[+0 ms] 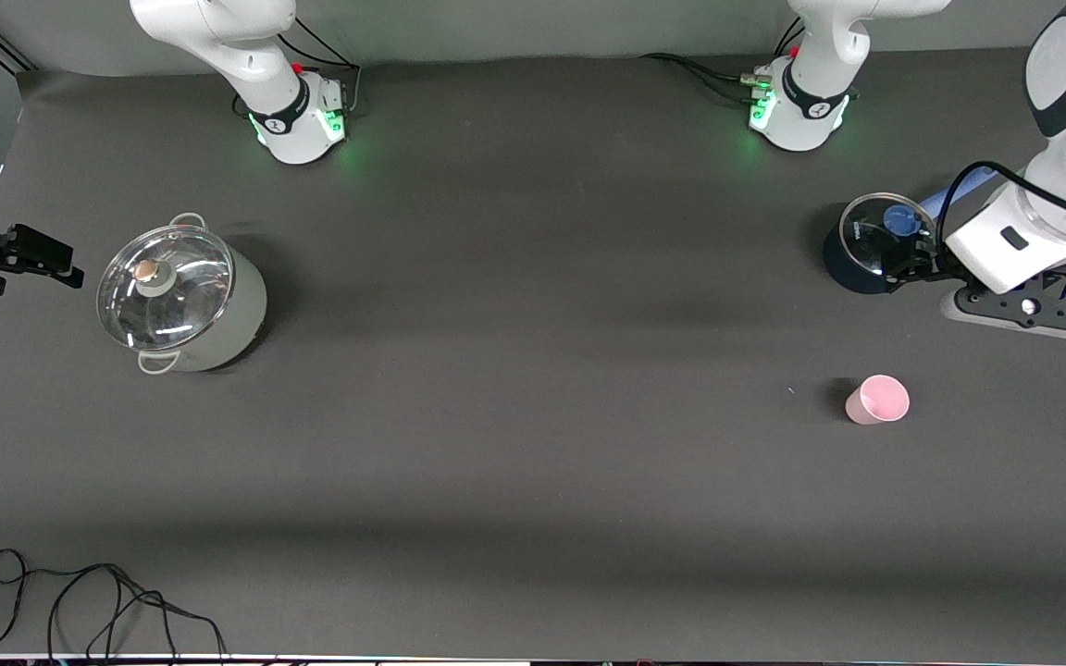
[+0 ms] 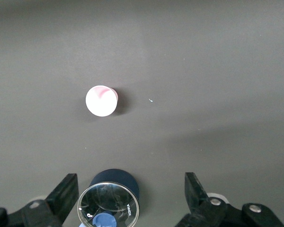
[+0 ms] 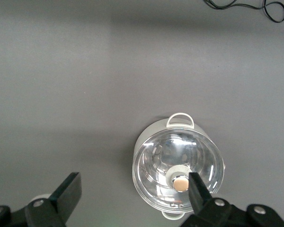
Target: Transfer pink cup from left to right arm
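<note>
The pink cup (image 1: 877,400) stands upright on the dark table toward the left arm's end, nearer to the front camera than a dark blue pot. The left wrist view also shows the pink cup (image 2: 101,100), apart from the fingers. My left gripper (image 1: 911,268) hangs high over the dark blue pot, open and holding nothing. In its wrist view the left gripper (image 2: 131,193) has black fingers (image 2: 66,193) spread wide. My right gripper (image 1: 19,264) waits at the right arm's end of the table, open and empty. The right gripper (image 3: 135,189) hangs beside a grey pot.
The dark blue pot (image 1: 871,245) with a glass lid sits below the left gripper; the left wrist view shows this pot (image 2: 114,189) too. A grey pot (image 1: 183,298) with glass lid stands toward the right arm's end. A black cable (image 1: 80,601) lies at the table's near edge.
</note>
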Controlling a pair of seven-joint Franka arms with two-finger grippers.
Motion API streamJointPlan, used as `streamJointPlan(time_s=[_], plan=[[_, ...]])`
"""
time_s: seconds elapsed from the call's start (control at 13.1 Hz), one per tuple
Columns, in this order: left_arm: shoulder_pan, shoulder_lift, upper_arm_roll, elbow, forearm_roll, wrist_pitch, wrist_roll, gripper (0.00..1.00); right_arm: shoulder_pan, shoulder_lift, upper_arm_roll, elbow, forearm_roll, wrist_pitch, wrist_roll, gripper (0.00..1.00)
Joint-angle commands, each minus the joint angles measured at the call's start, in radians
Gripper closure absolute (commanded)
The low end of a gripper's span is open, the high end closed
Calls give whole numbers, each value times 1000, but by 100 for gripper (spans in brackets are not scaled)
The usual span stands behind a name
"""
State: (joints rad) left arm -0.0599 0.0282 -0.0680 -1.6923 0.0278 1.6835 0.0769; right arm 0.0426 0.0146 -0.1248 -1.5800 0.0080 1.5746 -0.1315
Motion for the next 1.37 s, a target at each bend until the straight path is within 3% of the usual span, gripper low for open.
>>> streamJointPlan(time_s=[0.0, 1.07, 1.29], plan=[[-4, 4, 5, 13, 0, -5, 3, 0, 5, -12, -6, 0, 20, -8, 9, 0], [-4, 7, 7, 16, 1, -30, 4, 0, 3, -10, -6, 3, 20, -8, 9, 0], [-4, 13, 8, 26, 12, -59, 126, 0, 5, -9, -6, 1, 20, -8, 9, 0]])
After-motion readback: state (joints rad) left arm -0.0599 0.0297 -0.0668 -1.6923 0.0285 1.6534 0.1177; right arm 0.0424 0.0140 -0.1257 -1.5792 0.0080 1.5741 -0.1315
